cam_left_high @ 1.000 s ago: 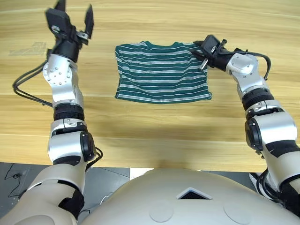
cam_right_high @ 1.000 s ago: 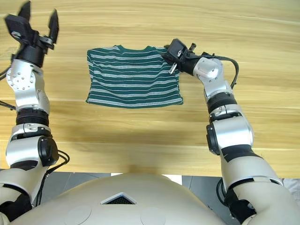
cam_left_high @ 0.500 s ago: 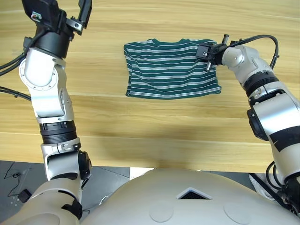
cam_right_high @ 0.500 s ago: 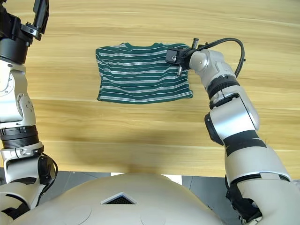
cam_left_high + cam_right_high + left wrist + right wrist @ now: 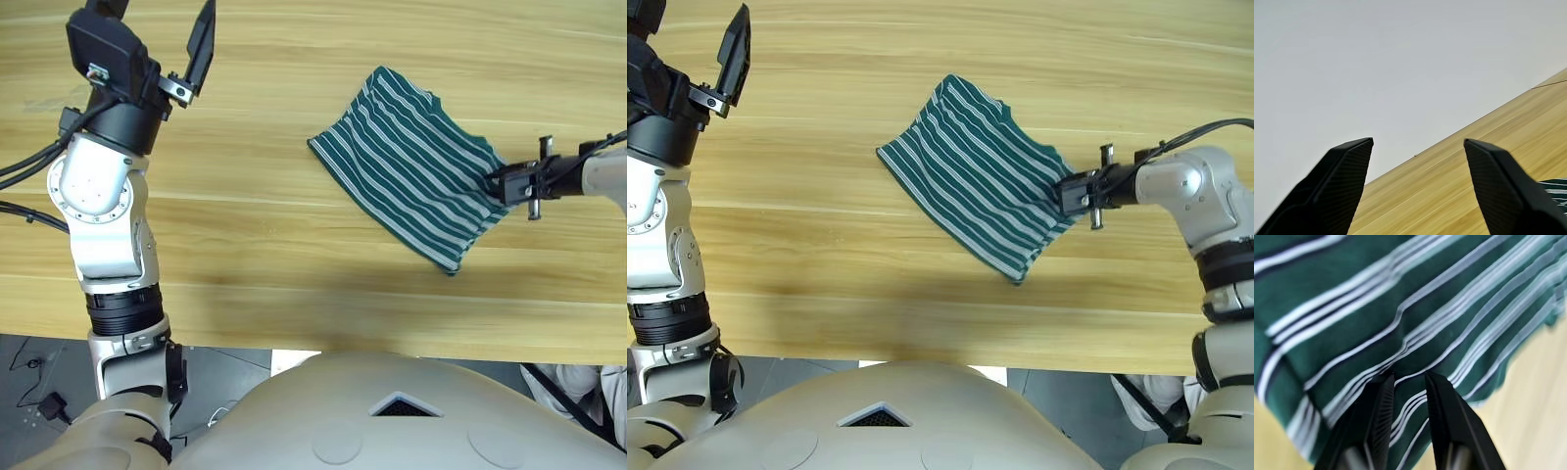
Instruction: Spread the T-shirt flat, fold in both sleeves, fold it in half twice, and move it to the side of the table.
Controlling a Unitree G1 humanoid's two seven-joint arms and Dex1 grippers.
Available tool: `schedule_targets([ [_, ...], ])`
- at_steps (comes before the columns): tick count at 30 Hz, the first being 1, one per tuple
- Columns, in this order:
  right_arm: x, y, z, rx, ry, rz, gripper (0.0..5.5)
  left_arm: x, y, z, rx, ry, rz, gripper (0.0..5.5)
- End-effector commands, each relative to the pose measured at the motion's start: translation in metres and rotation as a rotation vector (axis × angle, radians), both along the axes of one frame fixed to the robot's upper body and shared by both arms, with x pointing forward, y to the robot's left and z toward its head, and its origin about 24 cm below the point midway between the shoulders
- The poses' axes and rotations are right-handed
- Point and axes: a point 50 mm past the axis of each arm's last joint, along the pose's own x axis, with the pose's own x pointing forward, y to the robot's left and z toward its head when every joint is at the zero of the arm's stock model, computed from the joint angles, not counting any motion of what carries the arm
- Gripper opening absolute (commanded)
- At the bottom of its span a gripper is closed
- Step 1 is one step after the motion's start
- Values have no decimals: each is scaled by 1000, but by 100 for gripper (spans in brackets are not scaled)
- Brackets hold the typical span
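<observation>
— Right gripper (image 5: 497,185)?
— Recorded as clamped on one edge of the folded T-shirt (image 5: 407,157). From the fingers the cloth is spread diagonally over the table (image 5: 245,245), toward the other arm.
— Left gripper (image 5: 157,39)?
— Noted with fingers parted, raised, well apart from the shirt.

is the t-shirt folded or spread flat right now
Folded. The T-shirt is a compact striped rectangle with no sleeves sticking out, turned diagonally, and the right end effector pinches one corner.
</observation>
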Motion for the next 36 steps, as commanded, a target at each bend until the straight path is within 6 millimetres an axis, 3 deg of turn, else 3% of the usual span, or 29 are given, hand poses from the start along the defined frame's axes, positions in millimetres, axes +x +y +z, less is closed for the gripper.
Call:
schedule_targets([
  [1, -61, 60, 11, 174, 206, 221, 117, 0, -4, 11, -9, 3, -16, 343],
  [7, -80, 94, 9, 344, 232, 232, 117, -3, -21, 9, -30, 1, -62, 343],
  [20, -60, 113, -38, 498, 229, 39, 117, -8, -20, -10, -50, 39, -45, 343],
  [28, -89, 151, -61, 491, 342, 186, 117, -6, -22, -10, -55, 31, -50, 343],
  [36, -45, 175, -66, 648, 8, -56, 117, -11, -35, -26, -74, 84, -92, 343],
])
